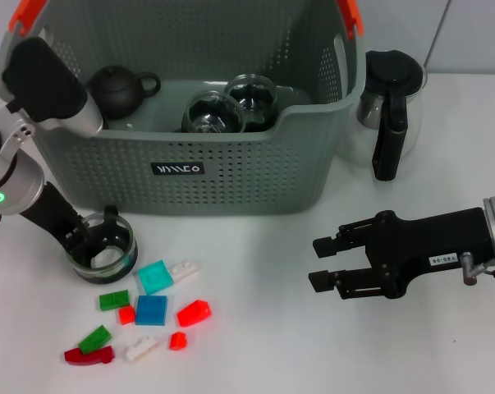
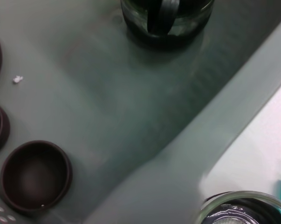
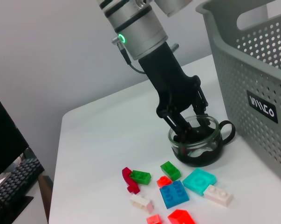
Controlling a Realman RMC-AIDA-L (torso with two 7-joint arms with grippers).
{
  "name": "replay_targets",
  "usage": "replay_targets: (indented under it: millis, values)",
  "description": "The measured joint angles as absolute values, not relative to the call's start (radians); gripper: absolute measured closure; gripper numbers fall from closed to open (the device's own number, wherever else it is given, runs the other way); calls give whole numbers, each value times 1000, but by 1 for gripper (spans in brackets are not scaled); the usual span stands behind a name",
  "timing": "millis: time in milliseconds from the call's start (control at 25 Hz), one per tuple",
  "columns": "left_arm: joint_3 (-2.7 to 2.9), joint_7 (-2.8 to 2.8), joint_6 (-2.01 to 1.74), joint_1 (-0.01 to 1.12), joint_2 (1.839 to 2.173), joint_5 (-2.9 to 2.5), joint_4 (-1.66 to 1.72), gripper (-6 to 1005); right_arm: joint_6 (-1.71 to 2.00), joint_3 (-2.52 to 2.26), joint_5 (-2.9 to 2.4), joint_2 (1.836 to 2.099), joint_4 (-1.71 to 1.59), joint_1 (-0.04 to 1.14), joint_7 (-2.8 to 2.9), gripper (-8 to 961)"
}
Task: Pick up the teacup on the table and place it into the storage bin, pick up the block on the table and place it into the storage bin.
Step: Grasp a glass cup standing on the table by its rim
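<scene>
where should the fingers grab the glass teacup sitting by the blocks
Take the glass teacup by its rim wall, from above: it stands upright and open-topped, so one finger can go inside and one outside. The left gripper is already placed this way.

The desk (image 1: 255, 353) was white and smooth, evenly lit, with soft shadows. A plain pale grey wall (image 3: 51, 51) stood behind it. In the right wrist view the desk's rounded corner showed, and beyond its edge, lower down, lay a black keyboard (image 3: 12, 186) beside a dark upright panel (image 3: 3, 135). A thin pale cable (image 1: 437, 33) ran across the wall in the head view.
</scene>
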State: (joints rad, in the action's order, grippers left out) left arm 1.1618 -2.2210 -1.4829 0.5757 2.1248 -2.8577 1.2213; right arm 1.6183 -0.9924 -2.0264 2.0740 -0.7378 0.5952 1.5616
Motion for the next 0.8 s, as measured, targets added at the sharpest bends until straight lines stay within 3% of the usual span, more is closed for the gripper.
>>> replay_targets:
  millis: [800]
  values:
    - [1171,-2255,-1480,584,2119,-2858,1220,668,1618,-992,-2026,2074,-736,595,1562,387]
